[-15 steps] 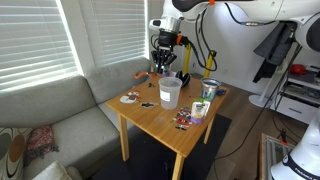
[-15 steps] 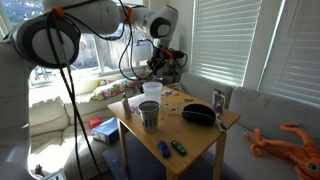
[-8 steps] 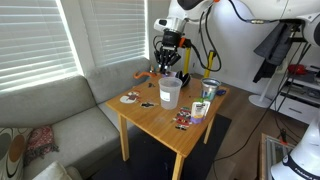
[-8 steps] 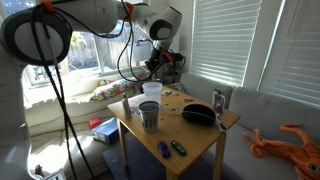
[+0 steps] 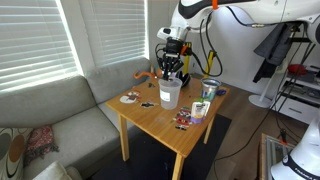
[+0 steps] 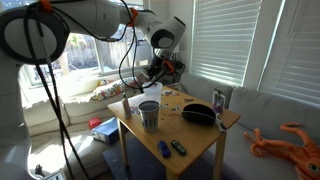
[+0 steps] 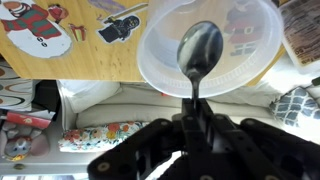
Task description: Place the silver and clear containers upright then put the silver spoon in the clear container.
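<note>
**Spotter:** What have you got in the hand (image 7: 197, 126)?

**Me:** The spoon (image 7: 199, 47). The jaws are pinched narrow on its handle, with the bowl end sticking out past the fingertips (image 7: 150, 150).

**Spotter:** And the cups?

**Me:** Both look upright to me. The clear cup (image 5: 170, 93) stands near the middle of the tabletop (image 5: 165, 125). The metal cup (image 6: 149, 115) is just beside it, and I can make it out properly in both exterior views.

**Spotter:** How do you line up for the drop?

**Me:** My hand (image 5: 172, 66) hangs straight above the clear cup, apart from it. In the wrist view the spoon's bowl sits inside the ring of the cup's rim (image 7: 250, 72), a touch left of centre. The handle runs back toward the camera, so I judge its long axis is well off vertical and reaching out over the mouth.

**Spotter:** So it only needs to go downward?

**Me:** I think so: lower it, then let go. I can't tell whether the spoon's tip is past the rim yet. The cup looks light, so a knock on its wall could tip it.
</note>
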Controlling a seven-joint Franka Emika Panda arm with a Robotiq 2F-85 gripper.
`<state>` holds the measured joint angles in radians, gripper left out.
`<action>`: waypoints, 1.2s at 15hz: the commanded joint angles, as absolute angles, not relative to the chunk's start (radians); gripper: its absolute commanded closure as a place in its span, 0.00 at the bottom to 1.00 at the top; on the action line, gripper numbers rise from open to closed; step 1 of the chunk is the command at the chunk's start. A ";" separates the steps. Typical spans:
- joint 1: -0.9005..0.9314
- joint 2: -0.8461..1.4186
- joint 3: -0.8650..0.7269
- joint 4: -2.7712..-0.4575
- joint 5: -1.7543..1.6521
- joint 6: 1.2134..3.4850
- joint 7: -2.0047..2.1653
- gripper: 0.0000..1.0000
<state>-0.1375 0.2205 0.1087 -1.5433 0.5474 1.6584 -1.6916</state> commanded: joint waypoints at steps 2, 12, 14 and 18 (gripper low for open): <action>-0.125 0.168 0.082 -1.628 0.597 1.701 -1.801 0.98; -0.115 0.174 0.070 -1.664 0.589 1.698 -1.879 0.98; -0.112 0.177 0.070 -1.665 0.585 1.696 -1.884 0.98; -0.108 0.185 0.070 -1.667 0.584 1.695 -1.890 0.59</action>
<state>-0.1265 0.2013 0.0886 -1.6416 0.5712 1.6805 -1.8588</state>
